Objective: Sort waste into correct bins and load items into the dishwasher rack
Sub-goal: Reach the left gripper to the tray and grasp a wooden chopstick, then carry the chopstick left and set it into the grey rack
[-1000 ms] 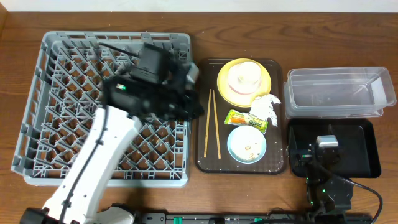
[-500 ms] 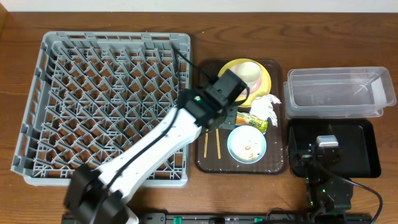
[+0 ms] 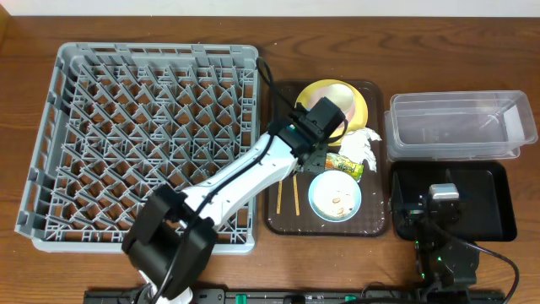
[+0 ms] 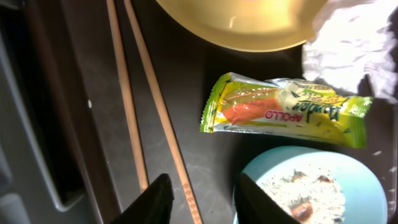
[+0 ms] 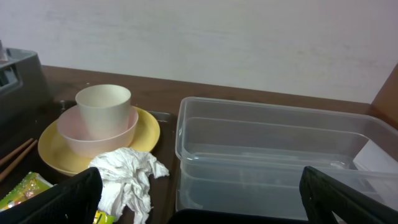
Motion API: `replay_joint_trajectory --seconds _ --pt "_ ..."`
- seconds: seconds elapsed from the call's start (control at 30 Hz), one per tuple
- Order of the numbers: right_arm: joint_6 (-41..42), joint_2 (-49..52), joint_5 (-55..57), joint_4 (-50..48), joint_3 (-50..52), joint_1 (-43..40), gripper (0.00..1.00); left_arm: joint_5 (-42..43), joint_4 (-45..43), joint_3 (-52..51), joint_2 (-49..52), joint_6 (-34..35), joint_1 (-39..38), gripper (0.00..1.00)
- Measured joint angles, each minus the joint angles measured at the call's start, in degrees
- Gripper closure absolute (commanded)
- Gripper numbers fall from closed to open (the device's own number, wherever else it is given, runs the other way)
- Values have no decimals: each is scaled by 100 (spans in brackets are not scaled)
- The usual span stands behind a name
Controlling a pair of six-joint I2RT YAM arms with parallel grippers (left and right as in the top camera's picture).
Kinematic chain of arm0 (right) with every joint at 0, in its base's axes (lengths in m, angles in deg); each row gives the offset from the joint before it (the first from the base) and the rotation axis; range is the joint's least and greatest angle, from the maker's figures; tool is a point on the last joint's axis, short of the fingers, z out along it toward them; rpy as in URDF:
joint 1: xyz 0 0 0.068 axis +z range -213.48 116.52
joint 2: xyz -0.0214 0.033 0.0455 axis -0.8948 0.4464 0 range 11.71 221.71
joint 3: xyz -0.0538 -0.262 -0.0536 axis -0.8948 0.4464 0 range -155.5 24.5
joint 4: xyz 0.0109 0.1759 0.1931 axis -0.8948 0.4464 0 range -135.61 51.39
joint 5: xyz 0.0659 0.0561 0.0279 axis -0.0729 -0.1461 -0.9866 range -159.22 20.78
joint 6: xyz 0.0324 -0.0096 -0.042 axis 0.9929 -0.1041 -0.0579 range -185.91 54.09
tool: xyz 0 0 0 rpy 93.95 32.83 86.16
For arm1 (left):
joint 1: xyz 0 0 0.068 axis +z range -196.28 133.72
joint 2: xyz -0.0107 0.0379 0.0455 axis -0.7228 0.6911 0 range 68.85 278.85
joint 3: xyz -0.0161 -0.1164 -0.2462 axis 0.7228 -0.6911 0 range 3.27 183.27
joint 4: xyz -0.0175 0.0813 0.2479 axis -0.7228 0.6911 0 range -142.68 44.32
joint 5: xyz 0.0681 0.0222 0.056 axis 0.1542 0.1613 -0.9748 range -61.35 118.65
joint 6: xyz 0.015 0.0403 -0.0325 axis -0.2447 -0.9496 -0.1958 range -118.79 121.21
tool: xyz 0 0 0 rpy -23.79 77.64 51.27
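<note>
My left gripper (image 3: 315, 160) (image 4: 208, 200) is open and empty, low over the brown serving tray (image 3: 375, 221), with a wooden chopstick (image 4: 163, 112) (image 3: 295, 198) below its fingers. The green-and-orange snack wrapper (image 4: 283, 112) (image 3: 339, 165) lies just ahead of it. The light-blue dish (image 3: 319, 187) (image 4: 261, 177) holds rice scraps (image 4: 311, 196). The white tissue (image 3: 361, 143) (image 5: 127, 174) lies beside the yellow plate (image 3: 361, 105) (image 5: 146, 134). The plate carries a bowl (image 5: 96, 140) with a cup (image 5: 102, 102) in it. My right gripper (image 3: 439, 203) (image 5: 199, 208) is open over the black tray (image 3: 489, 198).
The grey dishwasher rack (image 3: 126, 127) fills the left of the table. The clear tub (image 3: 460, 125) (image 5: 273, 149) stands behind the black tray at the right. My left arm reaches across the rack's right edge.
My left arm has swung right from over the rack to the serving tray and now hovers by the chopsticks and wrapper. The right arm has not moved.
</note>
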Motion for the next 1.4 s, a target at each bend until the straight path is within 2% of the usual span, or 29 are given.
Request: replay_joint_trajectory --seconds 0.23,0.5,0.8,1.1,1.17,1.2,1.4 --pt "0 0 0 2 0 0 1 -299 -79 0 457 -2 0 73" --pt "0 0 0 2 -2 0 1 -570 -184 0 822 -2 4 74" --pt "0 0 0 2 -2 2 1 -616 -317 0 1056 -2 4 74" --pt "0 0 0 2 -2 0 1 -616 -385 0 1222 -2 4 78" --pt "0 0 0 0 -2 0 1 -616 -400 2 1224 -2 4 81" --pt "0 0 0 2 0 2 1 -616 -411 0 1226 2 4 86" --pt "0 0 0 2 -2 0 1 -658 -428 2 1231 2 4 94"
